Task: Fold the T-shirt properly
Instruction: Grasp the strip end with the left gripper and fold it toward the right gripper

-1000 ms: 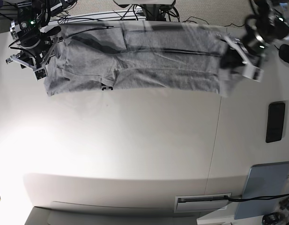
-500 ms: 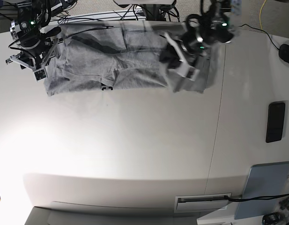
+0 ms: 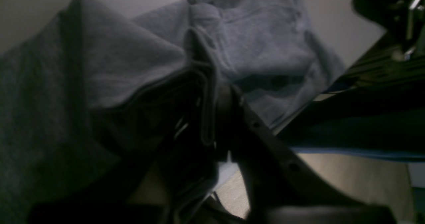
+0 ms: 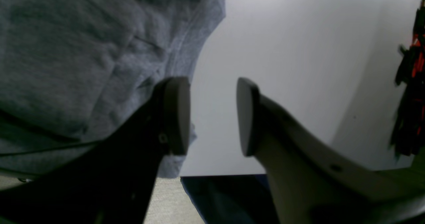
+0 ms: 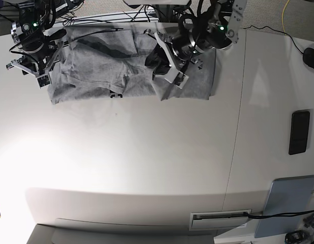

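The grey T-shirt (image 5: 106, 71) lies along the table's far edge, with its right part doubled over toward the middle. A bit of black lettering (image 5: 116, 94) peeks out at its near hem. My left gripper (image 5: 163, 68) is shut on a folded hem of the shirt and holds it above the shirt's middle. In the left wrist view the hem (image 3: 206, 117) is pinched between the dark fingers. My right gripper (image 5: 28, 70) is open and empty at the shirt's left end. In the right wrist view its pads (image 4: 176, 114) stand apart over bare table, with the shirt (image 4: 83, 51) beside them.
A black phone (image 5: 299, 132) lies at the right, a grey-blue pad (image 5: 289, 203) at the near right corner, and a black mouse (image 5: 312, 58) at the far right edge. Cables (image 5: 121, 15) run behind the table. A table seam (image 5: 237, 132) runs front to back.
My left gripper has carried the shirt's right end leftward, from the far right to over the shirt's middle, folding it over. The right arm has not moved.
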`<state>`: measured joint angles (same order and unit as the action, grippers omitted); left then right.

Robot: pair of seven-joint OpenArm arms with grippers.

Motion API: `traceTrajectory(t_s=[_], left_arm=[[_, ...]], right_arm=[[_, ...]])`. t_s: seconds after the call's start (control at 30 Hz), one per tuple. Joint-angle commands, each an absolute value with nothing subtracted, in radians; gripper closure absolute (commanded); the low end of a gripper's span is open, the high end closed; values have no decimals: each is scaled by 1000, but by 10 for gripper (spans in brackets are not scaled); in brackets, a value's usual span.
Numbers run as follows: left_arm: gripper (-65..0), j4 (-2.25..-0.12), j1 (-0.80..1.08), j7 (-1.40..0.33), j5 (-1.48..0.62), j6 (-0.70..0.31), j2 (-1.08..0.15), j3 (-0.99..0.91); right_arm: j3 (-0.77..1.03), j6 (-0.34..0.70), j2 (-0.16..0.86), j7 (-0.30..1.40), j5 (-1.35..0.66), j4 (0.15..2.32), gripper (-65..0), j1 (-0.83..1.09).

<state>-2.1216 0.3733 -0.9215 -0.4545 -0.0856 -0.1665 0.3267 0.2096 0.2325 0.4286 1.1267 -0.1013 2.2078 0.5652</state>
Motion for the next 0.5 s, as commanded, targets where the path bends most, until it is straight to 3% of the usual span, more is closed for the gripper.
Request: traceTrajectory(t_s=[0.0, 0.1, 0.13, 0.23, 0.47], left_arm=[[-50, -2130, 365, -888, -467, -94, -161, 342], [-299, -2112, 362, -846, -469, -136, -160, 369], [-338, -2110, 361, -826, -470, -165, -161, 377], [-343, -2111, 339, -799, -485, -232, -160, 384], [-341, -2135, 291, -921, -344, -263, -177, 381]], right_arm=[[217, 227, 440, 1119, -86, 2225, -232, 565], [217, 227, 440, 1118, -86, 2225, -232, 565], [217, 227, 441, 1118, -86, 2225, -232, 565], [217, 227, 441, 1118, -86, 2225, -232, 565], [217, 227, 441, 1118, -86, 2225, -232, 565]])
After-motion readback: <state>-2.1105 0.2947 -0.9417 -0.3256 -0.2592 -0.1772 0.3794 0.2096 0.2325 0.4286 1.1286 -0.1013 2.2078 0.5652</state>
